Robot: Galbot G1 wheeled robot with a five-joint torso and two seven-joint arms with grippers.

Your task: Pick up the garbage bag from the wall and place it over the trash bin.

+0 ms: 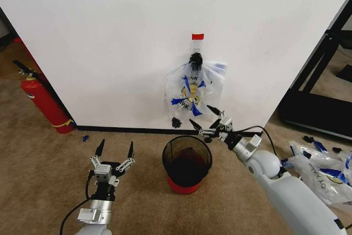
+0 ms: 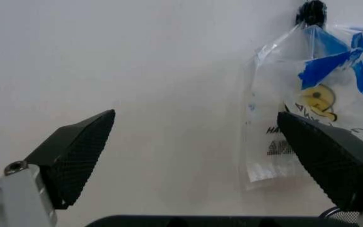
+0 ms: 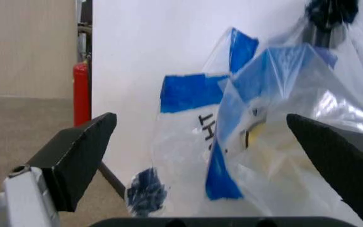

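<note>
Just below the garbage bag, the right gripper is hovering spread open, the left gripper idling open too.

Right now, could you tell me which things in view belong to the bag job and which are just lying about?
Job: garbage bag hanging from the clip on the wall; trash bin; right claw, open near the bag; left claw, open.

Lying about: fire extinguisher; spare bags on the carpet.

Head camera looks down from above at the wall. Both wrist cameras face it closely, sharing the garbage bag.
</note>
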